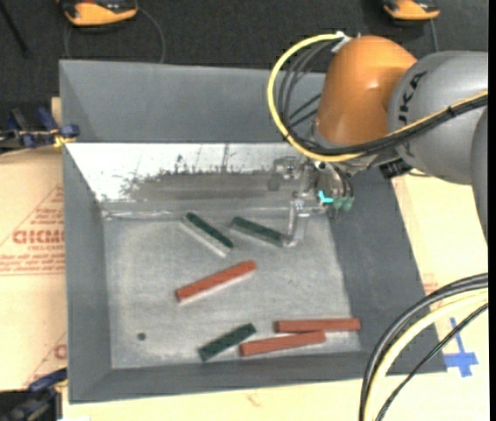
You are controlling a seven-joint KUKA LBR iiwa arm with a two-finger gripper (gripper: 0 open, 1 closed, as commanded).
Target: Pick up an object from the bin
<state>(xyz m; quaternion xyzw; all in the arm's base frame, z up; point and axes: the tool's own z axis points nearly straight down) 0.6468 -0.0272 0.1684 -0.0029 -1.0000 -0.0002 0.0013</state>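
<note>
1. Green, dark and flat, the short bar (258,230) nearest my tool lies on the floor of the bin toward the back right. It is slanted, so its left end points to the back wall and its right end sits nearer the front.
2. My gripper (297,227) is down at that bar's right end, touching it or just beside it; I cannot tell which. I also cannot tell whether the tool is spread, pressed together or pinching the bar.
3. Just left of the short bar, and apart from it, lies a second green bar (209,232), slanted much the same way.
4. Near the middle of the floor is a long red-brown bar (216,281), lying flat with its right end toward the back.
5. Along the front lie three more. A third green bar (227,341) lies left of the lower red-brown bar (281,344), their ends close together. The upper red-brown bar (317,325) lies just behind that one, near the front right corner, and the two are almost parallel.
6. A small dark speck (141,337) sits on the floor at the front left, well apart from everything else.
7. The bin (86,261) is grey metal with sloping walls, and its back wall is scuffed with dark marks.
8. Above the gripper, my wrist carries an orange cover (357,90), with yellow and black cables (281,68) looping beside it. My grey arm (445,117) reaches in from the right.
</note>
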